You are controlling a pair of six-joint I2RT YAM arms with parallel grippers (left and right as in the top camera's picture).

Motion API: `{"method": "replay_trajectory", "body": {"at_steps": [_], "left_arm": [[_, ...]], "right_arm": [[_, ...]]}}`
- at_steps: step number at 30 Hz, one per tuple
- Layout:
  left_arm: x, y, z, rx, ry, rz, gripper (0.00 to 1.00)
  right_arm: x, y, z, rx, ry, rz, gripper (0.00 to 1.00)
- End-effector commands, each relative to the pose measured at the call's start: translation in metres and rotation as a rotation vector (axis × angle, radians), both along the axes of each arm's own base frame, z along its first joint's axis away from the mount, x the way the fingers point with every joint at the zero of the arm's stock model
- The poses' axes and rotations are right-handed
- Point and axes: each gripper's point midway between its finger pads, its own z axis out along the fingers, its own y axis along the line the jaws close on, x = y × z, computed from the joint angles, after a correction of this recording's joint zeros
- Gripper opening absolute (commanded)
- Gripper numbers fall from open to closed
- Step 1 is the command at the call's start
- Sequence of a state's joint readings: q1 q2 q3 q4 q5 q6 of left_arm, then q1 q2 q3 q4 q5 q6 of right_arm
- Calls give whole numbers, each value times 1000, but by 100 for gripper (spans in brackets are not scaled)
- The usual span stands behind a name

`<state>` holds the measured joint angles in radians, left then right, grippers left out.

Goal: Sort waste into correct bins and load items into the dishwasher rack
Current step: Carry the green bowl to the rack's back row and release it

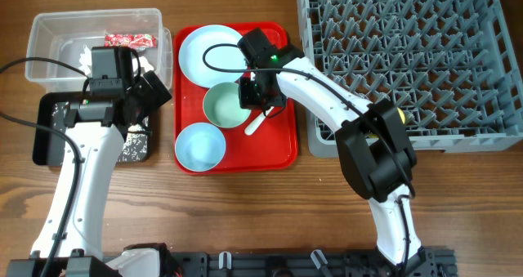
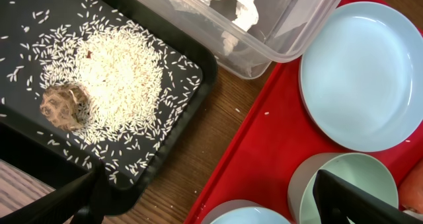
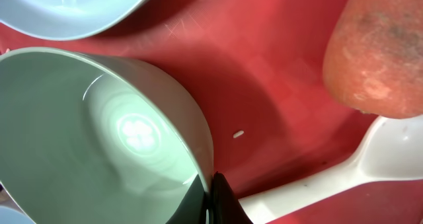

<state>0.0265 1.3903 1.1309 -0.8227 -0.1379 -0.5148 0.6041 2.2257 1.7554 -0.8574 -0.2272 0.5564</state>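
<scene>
Clamps the right pincer (image 3: 213, 201) on the rim of the green bowl (image 3: 99, 138), upright on the red tray (image 3: 264, 72) near carrot (image 3: 383, 45) and white spoon (image 3: 370, 161). Holds the left pincer (image 2: 211, 197) apart, empty, over the surface (image 2: 198, 151) beside the black tray (image 2: 201, 72) with rice (image 2: 119, 78) and brown lump (image 2: 64, 106).

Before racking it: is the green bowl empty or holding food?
Empty: the green bowl shows only a bare, glossy inside in the right wrist view.

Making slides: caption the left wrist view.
Loose white rice grains and a small brown food lump lie in the shallow black rectangular tray beside the flat red serving tray.
</scene>
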Motion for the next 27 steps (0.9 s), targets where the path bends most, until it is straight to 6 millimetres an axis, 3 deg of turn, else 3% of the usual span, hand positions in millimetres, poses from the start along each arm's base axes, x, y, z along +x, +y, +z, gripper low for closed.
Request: {"method": "replay_trajectory", "body": {"at_steps": [1,9,12,15,18,23,27], "left_arm": [[0,4,5,7,-18,28,100],[0,4,5,7,-18,28,100],[0,4,5,7,-18,28,100],[0,4,5,7,-18,28,100],[0,4,5,7,-18,28,100],[0,4,5,7,-18,28,100],[0,4,5,7,-18,28,100]], "right_arm": [[4,-13,2,-46,-19,-13,4],[16,-38,89,-15,-179,-48,4],[24,-63,130,1,-255,-94,4],[35,-112,170,-53,-361,-188,4],[42,-157,196,-138,-446,-267,4],[56,-234,217,-356,-554,-451,4],[66,-282,238,-591,-680,-620,4]]}}
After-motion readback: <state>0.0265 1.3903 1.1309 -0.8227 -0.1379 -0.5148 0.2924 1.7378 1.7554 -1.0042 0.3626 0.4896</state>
